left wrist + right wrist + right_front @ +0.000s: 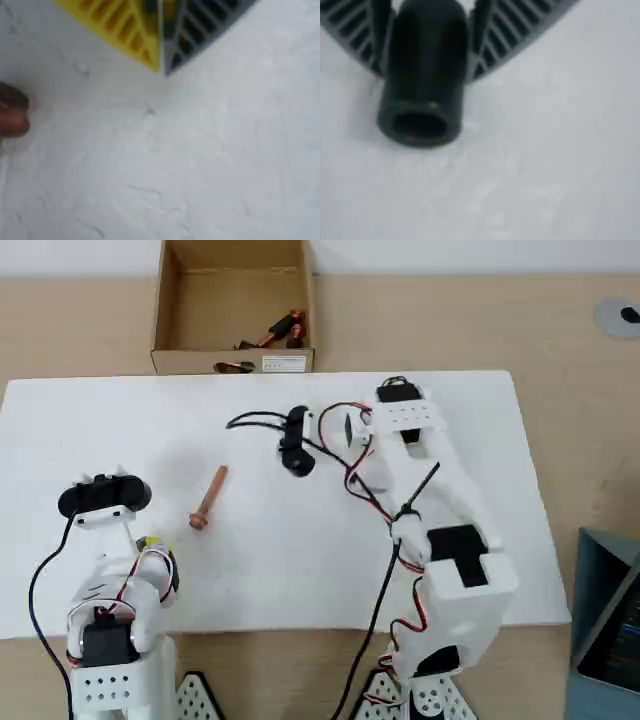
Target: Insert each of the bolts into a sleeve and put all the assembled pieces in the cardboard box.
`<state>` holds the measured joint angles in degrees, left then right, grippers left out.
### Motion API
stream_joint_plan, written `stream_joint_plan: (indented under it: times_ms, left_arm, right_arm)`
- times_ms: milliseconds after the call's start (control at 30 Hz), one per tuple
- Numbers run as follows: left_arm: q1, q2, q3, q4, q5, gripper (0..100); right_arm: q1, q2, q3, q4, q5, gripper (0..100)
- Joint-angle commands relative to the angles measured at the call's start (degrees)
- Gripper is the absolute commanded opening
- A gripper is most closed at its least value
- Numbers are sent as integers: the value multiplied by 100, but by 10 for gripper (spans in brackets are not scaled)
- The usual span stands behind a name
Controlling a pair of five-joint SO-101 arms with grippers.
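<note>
Right wrist view: the right gripper [425,70] clamps a black sleeve [420,112] at the white mat [545,165]. The left gripper [162,67] has its fingers together, empty; the bolt [208,498] lies near it, well apart from the cardboard box [165,310].

Smooth matt blk plastic or rubber on sleeve [422,85]. Coppery metal w/ dull sheen on bolt [209,499]. Plain matt brown card for cardboard box [166,310]. Rough, pitted, foam-like matt surf. on white sheet [200,160]. Smooth light wood-look table [80,330].
</note>
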<state>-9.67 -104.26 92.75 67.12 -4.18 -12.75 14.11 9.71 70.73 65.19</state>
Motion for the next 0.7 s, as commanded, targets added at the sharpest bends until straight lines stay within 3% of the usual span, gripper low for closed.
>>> stream_joint_plan:
  times_ms: [0, 500, 667]
  left_arm:
    - [-26, -40, -26, -18, 18, 2]
    - [-62, -40, -26, -18, 9, 2]
    - [-70, -40, -79, -18, -18, 2]
  right_arm:
    - [-75, -857, -356, 334, -352, 10]
    - [-40, -3257, -1235, 2391, -2585, 10]
    - [286, -4092, -1182, 2840, -3358, 10]
